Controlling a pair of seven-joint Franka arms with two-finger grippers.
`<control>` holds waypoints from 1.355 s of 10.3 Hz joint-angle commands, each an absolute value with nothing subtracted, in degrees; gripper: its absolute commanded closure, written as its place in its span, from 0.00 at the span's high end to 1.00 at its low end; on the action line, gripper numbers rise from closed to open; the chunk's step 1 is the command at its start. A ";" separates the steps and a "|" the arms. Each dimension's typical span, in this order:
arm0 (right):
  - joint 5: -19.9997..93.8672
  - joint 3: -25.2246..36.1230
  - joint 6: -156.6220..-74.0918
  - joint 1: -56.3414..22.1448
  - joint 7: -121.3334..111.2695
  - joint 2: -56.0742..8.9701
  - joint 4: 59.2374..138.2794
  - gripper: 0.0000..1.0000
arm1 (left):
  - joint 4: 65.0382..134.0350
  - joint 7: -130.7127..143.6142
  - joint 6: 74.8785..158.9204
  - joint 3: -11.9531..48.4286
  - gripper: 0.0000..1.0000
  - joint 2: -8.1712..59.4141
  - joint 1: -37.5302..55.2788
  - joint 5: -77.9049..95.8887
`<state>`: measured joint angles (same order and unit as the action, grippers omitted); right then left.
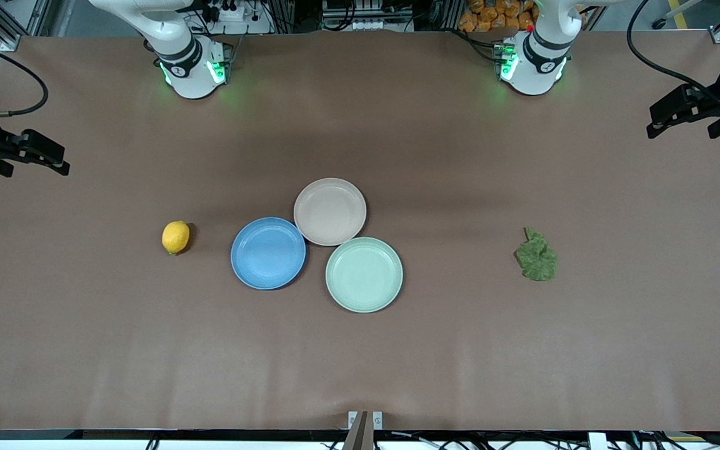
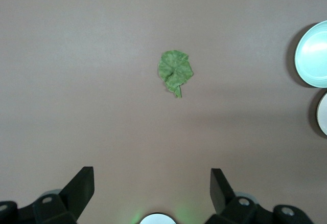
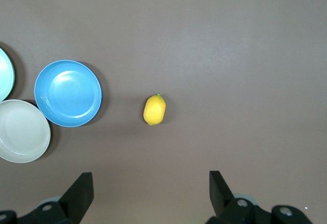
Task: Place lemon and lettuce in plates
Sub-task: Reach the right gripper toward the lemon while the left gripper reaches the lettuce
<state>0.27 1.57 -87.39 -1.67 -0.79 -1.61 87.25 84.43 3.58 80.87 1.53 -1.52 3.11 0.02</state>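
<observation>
The lemon (image 1: 175, 237) lies on the brown table toward the right arm's end, beside the blue plate (image 1: 268, 253). The beige-pink plate (image 1: 330, 211) touches the blue one, farther from the front camera. The lettuce (image 1: 537, 256) lies flat toward the left arm's end. All three plates hold nothing. My right gripper (image 3: 150, 179) is open and empty, high over the table, with the lemon (image 3: 154, 109) ahead of it. My left gripper (image 2: 152, 175) is open and empty, high over the table, with the lettuce (image 2: 175, 70) ahead of it. In the front view both hands show at the table's ends.
A pale mint-green plate (image 1: 364, 274) sits against the two other plates, nearest the front camera. The arms' bases (image 1: 194, 65) (image 1: 532, 62) stand along the table's back edge. Cables hang at both ends.
</observation>
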 commanded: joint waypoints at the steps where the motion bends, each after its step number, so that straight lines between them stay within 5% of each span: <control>1: 1.23 1.32 -87.27 -1.06 -1.41 -0.87 88.24 1.00 | 84.82 1.85 80.77 1.32 1.00 -2.29 3.52 -0.70; 5: 1.14 1.32 -87.63 -0.88 -1.06 -1.23 88.24 1.00 | 85.43 2.36 80.95 1.67 1.00 0.43 4.04 3.58; 9: 1.23 1.32 -91.57 -1.14 -0.97 -10.17 89.46 1.00 | 85.96 21.92 84.79 2.72 1.00 5.70 11.92 13.18; 14: 1.23 1.06 -112.27 -3.60 10.35 -14.40 107.01 1.00 | 87.10 33.05 91.67 5.18 1.00 11.33 17.58 14.42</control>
